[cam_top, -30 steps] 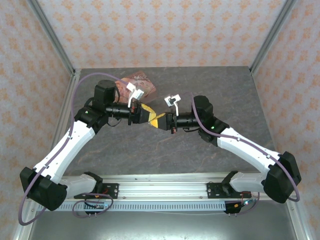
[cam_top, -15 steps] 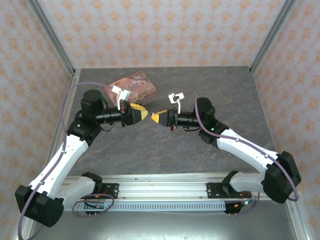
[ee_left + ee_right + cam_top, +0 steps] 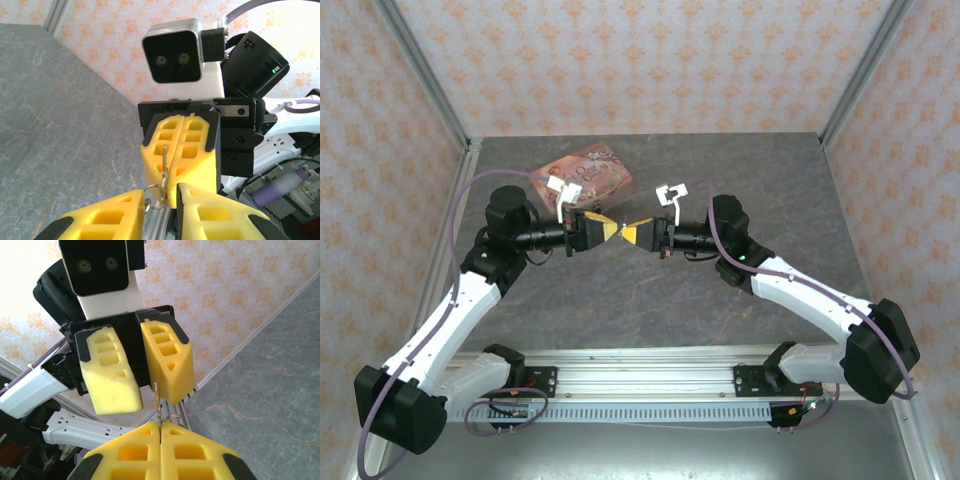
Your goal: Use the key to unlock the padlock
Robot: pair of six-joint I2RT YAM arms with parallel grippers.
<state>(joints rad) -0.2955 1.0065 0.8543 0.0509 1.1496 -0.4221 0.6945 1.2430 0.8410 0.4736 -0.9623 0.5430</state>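
L gripper (image 3: 610,231): I see it up off the table (image 3: 740,190), pointing right, tip to tip w/ the other gripper; jaws part-way apart w/ a narrow gap, nothing clamped that I can see
R gripper (image 3: 630,234): pointing left, yellow pads pressed flat together, pinching the key (image 3: 157,402)
key: thin silvery blade sticks out from betw. the R tips toward the L gripper; on R wrist cam its end sits in the gap betw. the L fingers (image 3: 112,377), close to the finger on the right of that view; I can't tell if it touches
key ring (image 3: 173,418): thin wire loop at the key's base, just beside the R tips; on L wrist cam it lies betw. my L fingertips
pink tin (image 3: 592,172): flat on the table, behind the L gripper, apart from both grippers
arms: both bent in toward centre, grippers roughly level w/ each other
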